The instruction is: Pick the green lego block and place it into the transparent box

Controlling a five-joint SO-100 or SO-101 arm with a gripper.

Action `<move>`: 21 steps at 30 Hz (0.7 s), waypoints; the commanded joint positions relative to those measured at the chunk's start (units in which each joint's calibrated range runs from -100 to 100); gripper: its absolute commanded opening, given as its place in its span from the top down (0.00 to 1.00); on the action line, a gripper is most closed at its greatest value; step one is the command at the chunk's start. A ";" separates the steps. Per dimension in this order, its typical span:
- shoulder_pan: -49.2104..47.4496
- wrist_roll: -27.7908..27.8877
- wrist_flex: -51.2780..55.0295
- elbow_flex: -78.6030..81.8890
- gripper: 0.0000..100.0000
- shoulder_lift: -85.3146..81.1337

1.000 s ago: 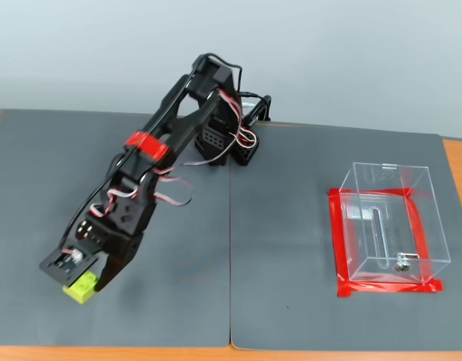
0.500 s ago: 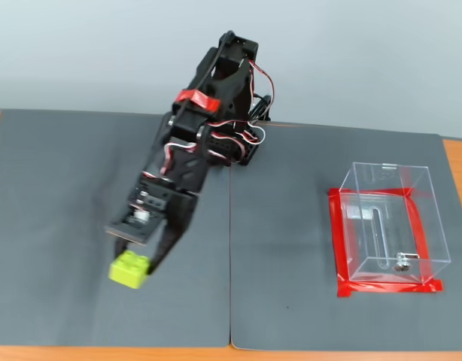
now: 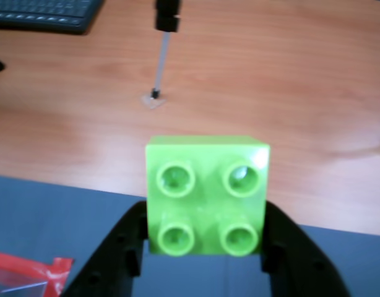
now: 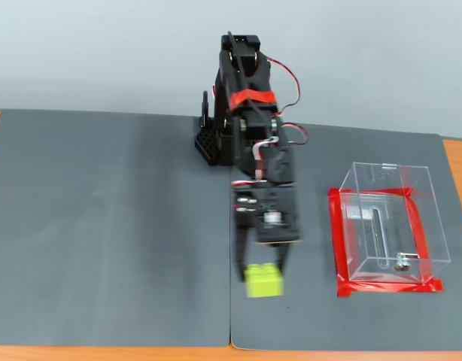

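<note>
My gripper is shut on the green lego block, a lime-green brick with four studs, near the front edge of the grey mat. In the wrist view the block sits between the two black jaws of the gripper, studs facing the camera. The block is held clear of the mat. The transparent box stands to the right of the gripper in the fixed view, apart from it, edged by red tape, with a slot and a small metal fitting in its base. A red-taped corner of it shows at the wrist view's lower left.
The grey mat covers the wooden table. The arm's black base stands at the back middle. In the wrist view a dark keyboard lies at the upper left and a thin rod on a small clear foot stands on the wood.
</note>
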 commanded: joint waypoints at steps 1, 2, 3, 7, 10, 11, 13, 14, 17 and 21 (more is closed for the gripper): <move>-6.27 0.00 -0.75 -0.98 0.86 -2.13; -7.77 0.05 -0.84 -0.98 0.86 -2.04; -9.18 0.05 -0.84 -0.98 0.86 -1.96; -15.30 -0.05 -0.84 -0.98 0.86 -1.79; -19.40 -0.05 -0.49 -0.98 0.86 -1.79; -20.82 -0.05 -0.32 -0.98 0.86 -1.79; -23.13 -0.05 -0.23 -0.98 0.86 -1.79; -24.33 -0.05 -0.23 -0.98 0.86 -1.70; -28.13 -0.10 -0.23 -0.80 0.86 -1.62; -31.26 -0.10 -0.23 -0.44 0.86 -1.62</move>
